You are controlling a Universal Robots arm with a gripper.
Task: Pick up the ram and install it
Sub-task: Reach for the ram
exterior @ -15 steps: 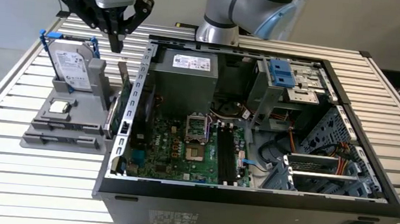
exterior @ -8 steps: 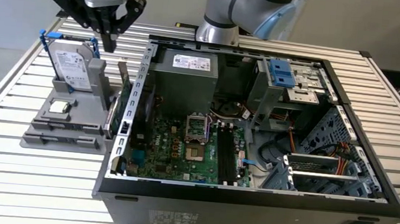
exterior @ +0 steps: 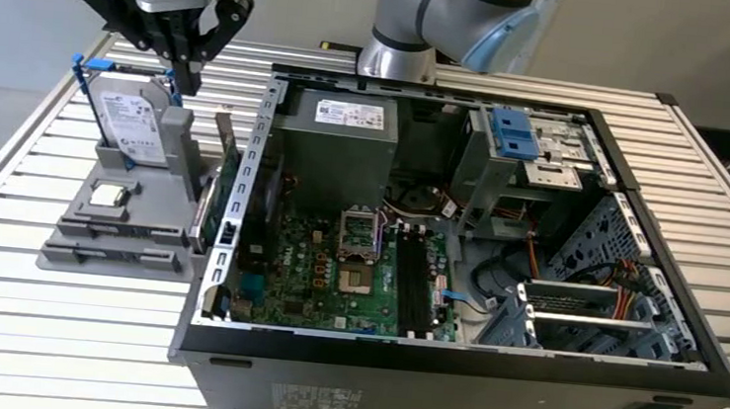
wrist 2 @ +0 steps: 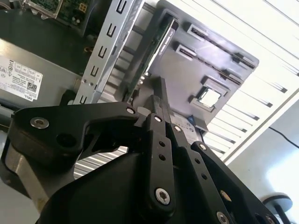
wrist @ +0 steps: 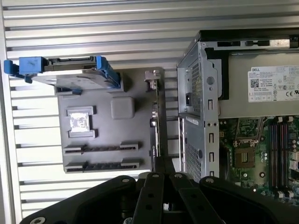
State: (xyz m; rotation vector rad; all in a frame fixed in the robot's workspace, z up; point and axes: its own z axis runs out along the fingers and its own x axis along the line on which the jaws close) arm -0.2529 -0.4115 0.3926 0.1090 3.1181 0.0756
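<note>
A robot arm (exterior: 412, 55) of silver-grey metal tubes, with pale blue caps on its rounded joints. Its hand (exterior: 186, 75) has a white and grey body and black, angular linkage fingers (wrist 2: 159, 121). In both wrist views, round silver screw heads mark each pivot and the flat black links overlap.

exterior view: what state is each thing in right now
gripper: shut, holding nothing, above the gray holder
ram: in the two long, low slots at the front of the holder, not installed
hard drive: propped up in the holder, in its blue frame
computer case: lying on its side, side panel off
motherboard slots: empty
</note>
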